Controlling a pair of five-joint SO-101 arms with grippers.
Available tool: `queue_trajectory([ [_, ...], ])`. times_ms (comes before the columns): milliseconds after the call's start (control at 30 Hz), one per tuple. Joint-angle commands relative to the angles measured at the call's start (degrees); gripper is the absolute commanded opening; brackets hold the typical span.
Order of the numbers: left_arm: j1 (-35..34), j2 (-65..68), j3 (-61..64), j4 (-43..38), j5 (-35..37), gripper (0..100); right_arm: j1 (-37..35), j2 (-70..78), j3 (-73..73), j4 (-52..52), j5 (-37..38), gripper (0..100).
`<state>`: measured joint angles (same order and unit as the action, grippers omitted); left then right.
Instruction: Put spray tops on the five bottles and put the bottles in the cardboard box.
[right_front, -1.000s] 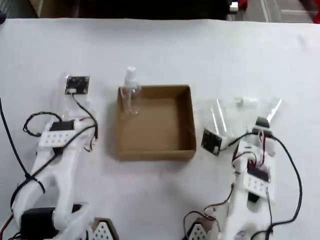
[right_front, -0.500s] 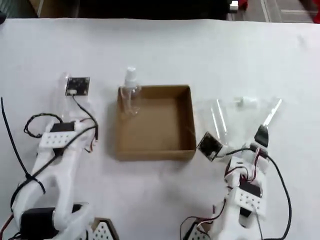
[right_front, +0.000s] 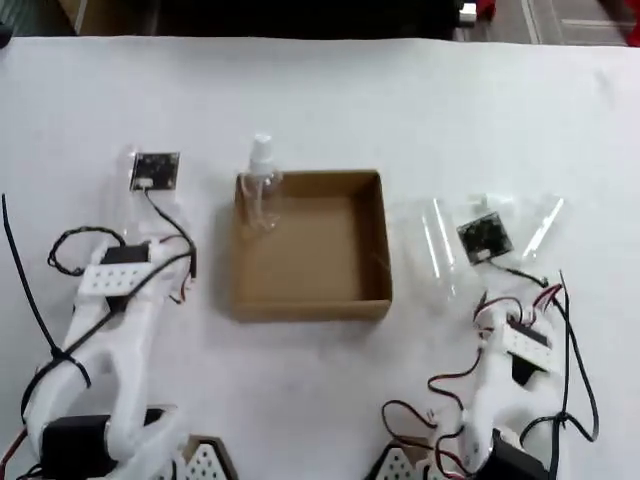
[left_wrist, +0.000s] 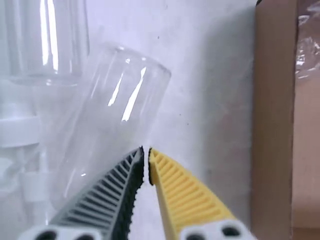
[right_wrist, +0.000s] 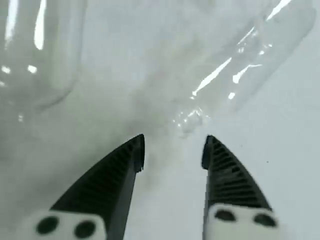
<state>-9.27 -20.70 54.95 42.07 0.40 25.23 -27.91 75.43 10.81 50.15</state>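
The right fingers (right_wrist: 117, 170) gape empty with the neck of a clear bottle (right_wrist: 250, 60) just beyond their tips, so a close there may squirt the slick plastic away; the left fingers (left_wrist: 175, 185) are pinched empty beside a second bottle (left_wrist: 110, 115).

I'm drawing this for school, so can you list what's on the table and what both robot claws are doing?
cardboard box: middle of the table, open top
capped bottle: upright in the box's far left corner, white spray top on
left gripper: shut, tips beside a clear bottle lying flat
right gripper: open, above clear bottles lying flat
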Motion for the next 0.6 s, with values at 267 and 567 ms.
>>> queue_trajectory([
  [267, 0.75, -1.54, -0.09, -0.97, 0.26, 2, -1.71, 0.84, -3.34, -1.71, -9.85, 20.5],
  [567, 0.75, -1.54, -0.09, -0.97, 0.26, 2, -1.71, 0.22, -3.43, -3.47, -17.76, 20.5],
])
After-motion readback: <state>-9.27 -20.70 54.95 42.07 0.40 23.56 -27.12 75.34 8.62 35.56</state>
